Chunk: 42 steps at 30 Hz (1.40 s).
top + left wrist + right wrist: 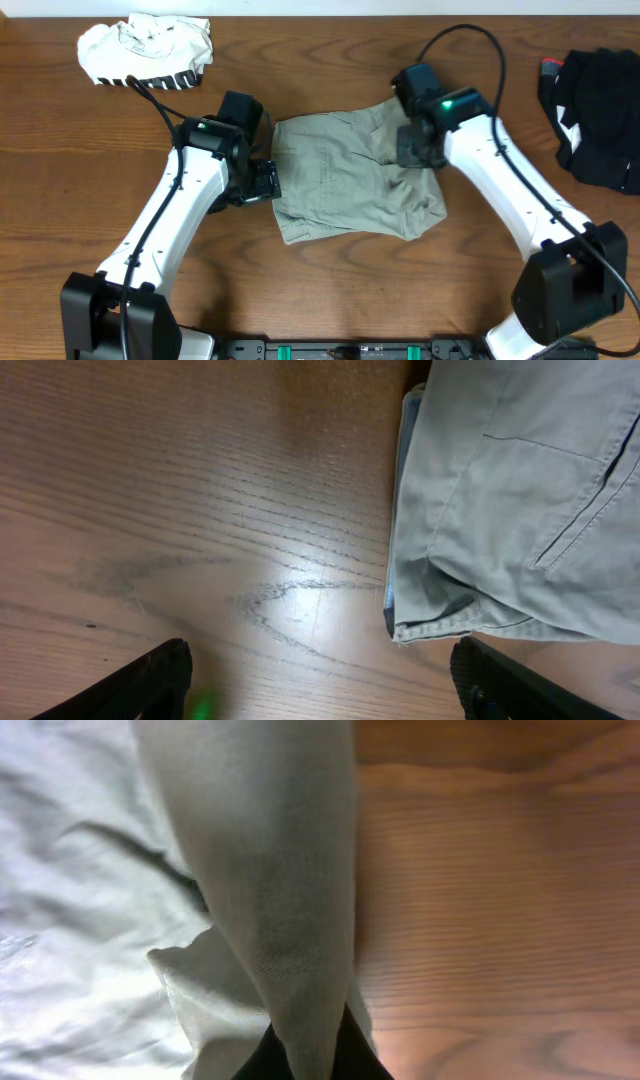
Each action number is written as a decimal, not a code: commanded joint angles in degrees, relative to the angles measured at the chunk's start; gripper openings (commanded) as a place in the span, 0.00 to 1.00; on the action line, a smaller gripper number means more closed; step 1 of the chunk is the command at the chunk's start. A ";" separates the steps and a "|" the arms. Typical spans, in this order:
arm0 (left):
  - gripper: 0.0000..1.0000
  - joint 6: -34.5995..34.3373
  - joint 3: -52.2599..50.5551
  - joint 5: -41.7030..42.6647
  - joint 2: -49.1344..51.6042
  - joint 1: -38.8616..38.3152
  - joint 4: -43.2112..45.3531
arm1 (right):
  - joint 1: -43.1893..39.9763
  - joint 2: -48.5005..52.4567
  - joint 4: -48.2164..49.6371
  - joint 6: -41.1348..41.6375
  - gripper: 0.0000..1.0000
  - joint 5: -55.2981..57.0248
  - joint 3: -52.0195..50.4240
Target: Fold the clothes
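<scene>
The khaki shorts lie partly folded and rumpled on the wooden table, between your two grippers. Seams and a slanted pocket opening show on the cloth. The hem corner nearest your left gripper is doubled over in layers.

Your right gripper sits over the far right part of the shorts and is closed on the cloth. In the right wrist view, a narrow band of khaki fabric runs straight out from the pinched jaws. The rest of the garment spreads in soft wrinkles on one side of that band, and bare wood shows on the other.

Your left gripper is just beside the left edge of the shorts, over bare table, with its jaws spread wide and holding nothing. In the left wrist view, its two dark tips sit at the bottom corners with wood grain between them. The folded edge of the shorts lies ahead, toward the right-hand tip, and touches neither tip.

Further out, a white striped garment lies crumpled well beyond the left gripper, toward the far left of the table. A black garment is heaped well off to the outer side of the right gripper, at the table's right edge.
</scene>
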 commanded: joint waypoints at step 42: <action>0.86 0.92 0.11 0.39 0.17 0.31 1.90 | -4.55 0.07 -1.53 -15.15 0.84 -5.22 -3.82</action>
